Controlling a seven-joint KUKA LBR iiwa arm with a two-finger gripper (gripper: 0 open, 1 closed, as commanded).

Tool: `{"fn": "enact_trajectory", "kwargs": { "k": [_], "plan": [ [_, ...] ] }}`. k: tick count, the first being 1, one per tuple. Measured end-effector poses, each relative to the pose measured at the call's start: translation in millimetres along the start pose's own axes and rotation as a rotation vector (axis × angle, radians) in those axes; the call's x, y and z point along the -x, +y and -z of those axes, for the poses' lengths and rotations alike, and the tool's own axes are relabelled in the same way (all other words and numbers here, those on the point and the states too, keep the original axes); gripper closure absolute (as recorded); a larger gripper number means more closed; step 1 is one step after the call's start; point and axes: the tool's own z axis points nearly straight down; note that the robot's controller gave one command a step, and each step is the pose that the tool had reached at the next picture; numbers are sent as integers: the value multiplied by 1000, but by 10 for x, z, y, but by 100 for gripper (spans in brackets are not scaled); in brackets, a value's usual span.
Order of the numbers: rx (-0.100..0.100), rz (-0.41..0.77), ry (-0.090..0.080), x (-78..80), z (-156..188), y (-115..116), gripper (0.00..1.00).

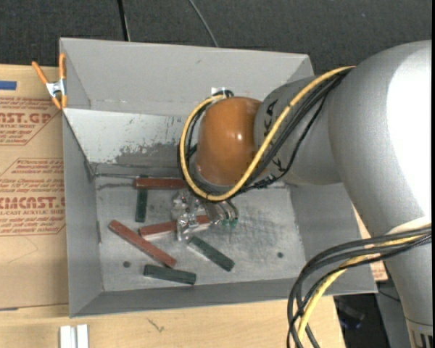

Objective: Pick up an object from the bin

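1. Looked down into a grey metal bin (80, 194) with sloping walls; found its floor scuffed and scratched, with dark ground beyond the far wall.
2. Counted three red-brown pieces, left to right: a long red-brown stick (141, 243) aslant on the floor's left, a short red-brown stick (158, 230) just beside it, and a level red-brown stick (163, 183) at the foot of the back wall.
3. Counted three dark green pieces likewise: a small green stick (141, 209) left of centre, a front green stick (170, 275) nearest the near wall, and a slanted green stick (211, 254).
4. Found the gripper (194, 220) low over mid-floor beneath the orange cover (228, 140), at the right end of the short red-brown stick, with the slanted green stick just below.
5. Could not tell whether the claw was apart, together or clamped on anything.
6. Traced the grey arm (377, 129), strung with yellow and black cables (304, 93), in from the right.
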Motion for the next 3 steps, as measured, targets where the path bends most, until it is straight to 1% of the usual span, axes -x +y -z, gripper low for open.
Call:
{"fn": "enact_trajectory", "kwargs": {
  "k": [1,2,3],
  "plan": [
    [0,1,0,-15,26,-1,100],
    [-3,216,-9,-2,366,314,100],
    [-1,220,-5,-200,1734,58,100]
  ]
}}
